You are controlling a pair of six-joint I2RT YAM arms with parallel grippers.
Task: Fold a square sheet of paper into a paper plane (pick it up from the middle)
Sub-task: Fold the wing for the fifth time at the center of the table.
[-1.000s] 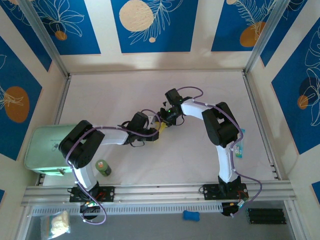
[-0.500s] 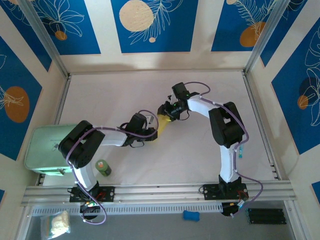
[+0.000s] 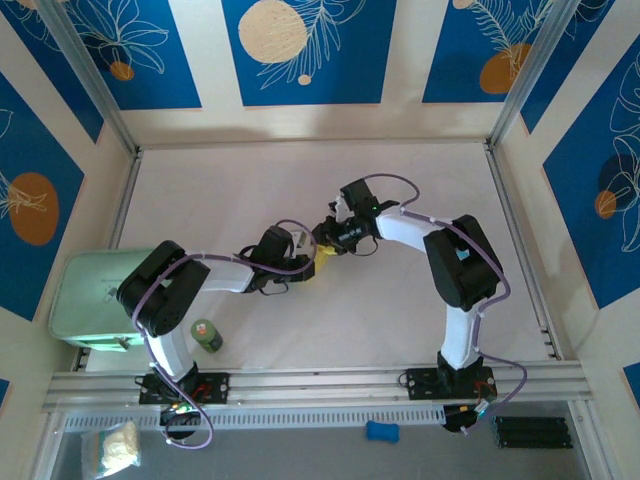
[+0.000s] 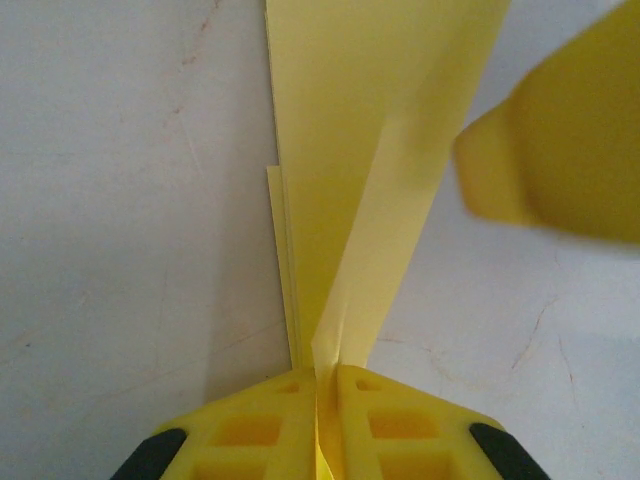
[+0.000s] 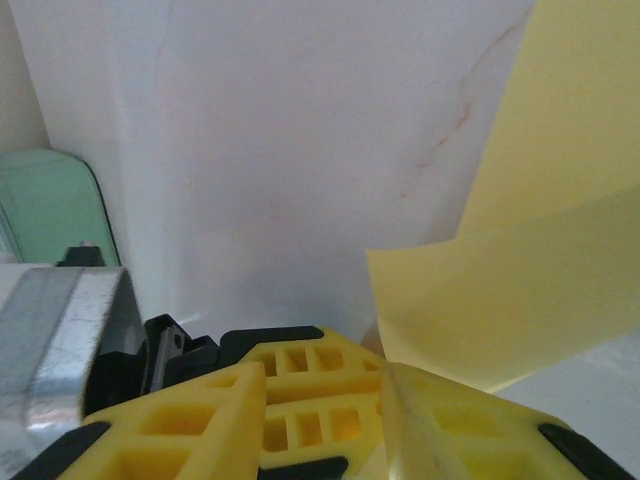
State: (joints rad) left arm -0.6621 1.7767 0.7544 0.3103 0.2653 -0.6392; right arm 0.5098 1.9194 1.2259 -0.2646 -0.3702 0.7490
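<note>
Your left gripper [image 4: 322,378] is pinched tight on the folded yellow paper [image 4: 365,150], which sits near the middle of the counter [image 3: 220,190], between both arms. Your right gripper [image 5: 322,370] stands partly open, with a paper flap just beside one fingertip.

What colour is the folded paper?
The thin folded paper sheet is plain pale yellow, clearest in the left wrist view.
</note>
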